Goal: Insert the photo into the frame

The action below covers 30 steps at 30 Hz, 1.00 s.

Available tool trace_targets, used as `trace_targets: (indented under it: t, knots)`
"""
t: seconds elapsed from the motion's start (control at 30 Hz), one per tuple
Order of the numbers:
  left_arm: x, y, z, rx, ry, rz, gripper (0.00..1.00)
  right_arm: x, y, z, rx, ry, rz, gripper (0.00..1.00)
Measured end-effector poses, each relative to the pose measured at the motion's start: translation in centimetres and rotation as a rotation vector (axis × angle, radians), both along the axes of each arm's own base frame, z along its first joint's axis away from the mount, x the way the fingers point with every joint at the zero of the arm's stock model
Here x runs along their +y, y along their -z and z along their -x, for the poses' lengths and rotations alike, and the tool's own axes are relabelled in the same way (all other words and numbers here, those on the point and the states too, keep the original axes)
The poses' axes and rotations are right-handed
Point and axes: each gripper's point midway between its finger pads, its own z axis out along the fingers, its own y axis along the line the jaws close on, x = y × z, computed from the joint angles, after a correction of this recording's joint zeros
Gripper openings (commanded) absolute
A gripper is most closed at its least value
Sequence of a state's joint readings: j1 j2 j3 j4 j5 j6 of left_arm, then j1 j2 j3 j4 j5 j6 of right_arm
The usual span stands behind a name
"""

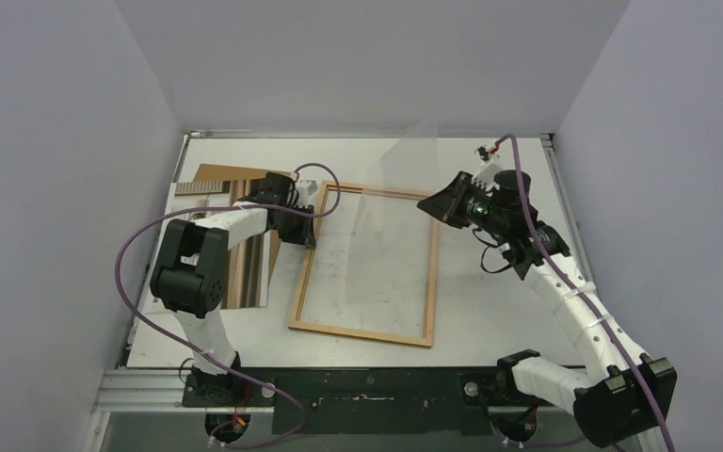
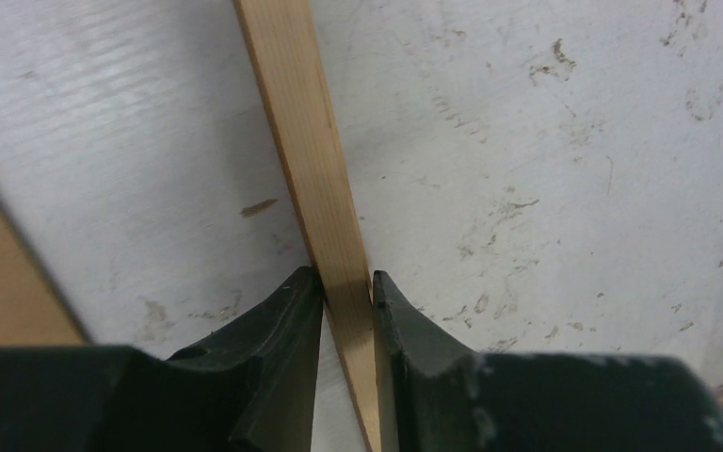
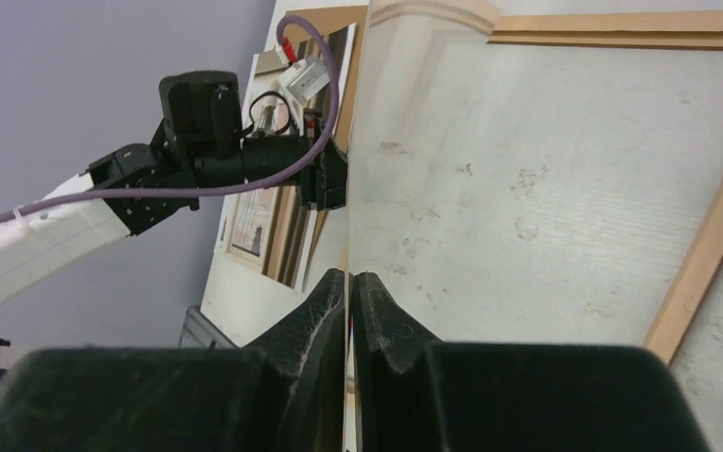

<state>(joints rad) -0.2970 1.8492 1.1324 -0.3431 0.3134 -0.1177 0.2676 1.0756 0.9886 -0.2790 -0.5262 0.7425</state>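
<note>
The frame point(image 1: 365, 331), a light-brown wooden border, lies flat in the middle of the table. My left gripper point(image 1: 299, 229) is at its left rail near the far corner. In the left wrist view both fingertips press that rail point(image 2: 301, 122), so the left gripper point(image 2: 346, 278) is shut on it. My right gripper point(image 1: 436, 206) is shut on the right edge of the clear pane point(image 1: 405, 179), which it holds up, tilted, over the frame. The right wrist view shows this gripper point(image 3: 350, 275) pinching the thin pane point(image 3: 358, 141) edge-on. The photo point(image 1: 249, 273), striped side up, lies left of the frame, partly under the left arm.
A plain brown fibreboard sheet point(image 1: 216, 174) lies at the back left, beyond the photo. Grey walls close in the table on the left, right and back. The left arm's purple cable point(image 1: 132, 273) loops out over the table's left edge.
</note>
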Motion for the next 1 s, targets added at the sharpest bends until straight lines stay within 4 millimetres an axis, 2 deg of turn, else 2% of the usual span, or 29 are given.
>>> trace_targets:
  t: [0.07,0.2,0.33,0.47,0.57,0.77,1.0]
  knots:
    - [0.9,-0.2,-0.1,0.003,-0.015,0.002,0.14,1.9,0.3,0.3,0.003,-0.04,-0.002,0.05]
    - [2.4,-1.6,-0.6,-0.024,-0.035,0.006,0.4,5.8,1.1,1.1,0.027,-0.12,-0.003,0.05]
    - [2.8,-4.1,-0.5,-0.052,-0.042,0.055,0.49,8.2,1.0,1.9,0.021,-0.159,-0.02,0.05]
    - [2.5,-7.5,-0.3,-0.112,-0.032,0.116,0.48,9.6,-0.3,2.1,-0.038,-0.151,-0.077,0.05]
    - [2.9,-9.4,-0.4,-0.155,-0.033,0.142,0.47,9.3,0.7,2.2,-0.045,-0.105,-0.118,0.05]
    - [5.6,-9.1,-0.6,-0.147,-0.097,0.137,0.45,9.0,4.4,2.9,0.01,-0.037,-0.166,0.05]
    - [7.8,-8.0,-0.5,-0.136,-0.134,0.117,0.37,11.8,4.2,3.6,-0.01,-0.057,-0.205,0.05]
